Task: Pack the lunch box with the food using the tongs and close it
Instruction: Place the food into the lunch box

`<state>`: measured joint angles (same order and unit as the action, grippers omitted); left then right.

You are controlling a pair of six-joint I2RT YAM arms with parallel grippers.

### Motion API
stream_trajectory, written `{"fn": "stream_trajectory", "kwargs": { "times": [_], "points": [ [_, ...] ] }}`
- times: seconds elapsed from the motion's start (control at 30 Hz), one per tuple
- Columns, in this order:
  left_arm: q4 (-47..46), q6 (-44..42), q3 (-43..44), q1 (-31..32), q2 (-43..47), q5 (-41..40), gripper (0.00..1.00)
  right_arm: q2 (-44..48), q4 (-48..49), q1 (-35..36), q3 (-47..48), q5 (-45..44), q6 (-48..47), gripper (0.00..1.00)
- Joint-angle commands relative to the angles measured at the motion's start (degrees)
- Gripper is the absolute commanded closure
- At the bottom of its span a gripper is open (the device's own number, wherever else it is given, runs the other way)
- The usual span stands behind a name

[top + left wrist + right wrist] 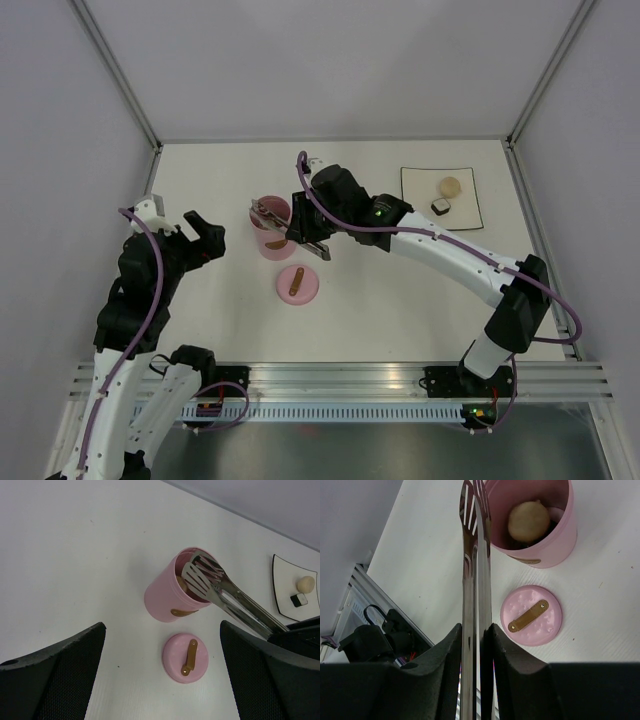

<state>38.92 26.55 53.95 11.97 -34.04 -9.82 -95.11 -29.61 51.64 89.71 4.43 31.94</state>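
Observation:
The pink lunch box [272,241] stands open mid-table with a beige ball of food [529,521] inside. Its lid [297,285] lies flat just in front, brown handle up. My right gripper [312,243] is shut on the silver tongs [285,222], fingers pressing both arms [475,570]. The tong tips hang over the tub's rim [200,575], a little apart and holding nothing. More food sits on the white plate [410,195]: a beige ball [451,186] and a white-and-black cube [440,207]. My left gripper [180,222] is open, left of the tub, with nothing between its fingers.
The plate sits at the back right, near the right wall. The right arm arches over the table between the plate and the tub. Walls close in the left, back and right sides, and a metal rail runs along the near edge [340,375].

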Motion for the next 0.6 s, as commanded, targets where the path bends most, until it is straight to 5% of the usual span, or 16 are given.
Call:
{"fn": "stream_trajectory", "kwargs": {
  "times": [0.0,0.37,0.57],
  "points": [
    [-1.74,-0.18,-0.34,-0.28,-0.15,1.65,0.0,0.98,1.22,-0.04,1.17,-0.65,0.22,0.64],
    [-1.83,-0.27,-0.25,-0.28,0.47,2.18,0.0,3.09,2.27,-1.01,2.05,-3.81,1.45,0.65],
    [-1.91,-0.44,0.01,-0.28,0.47,2.53,0.0,6.33,3.77,-11.97,2.22,0.32,3.21,0.68]
  ]
}}
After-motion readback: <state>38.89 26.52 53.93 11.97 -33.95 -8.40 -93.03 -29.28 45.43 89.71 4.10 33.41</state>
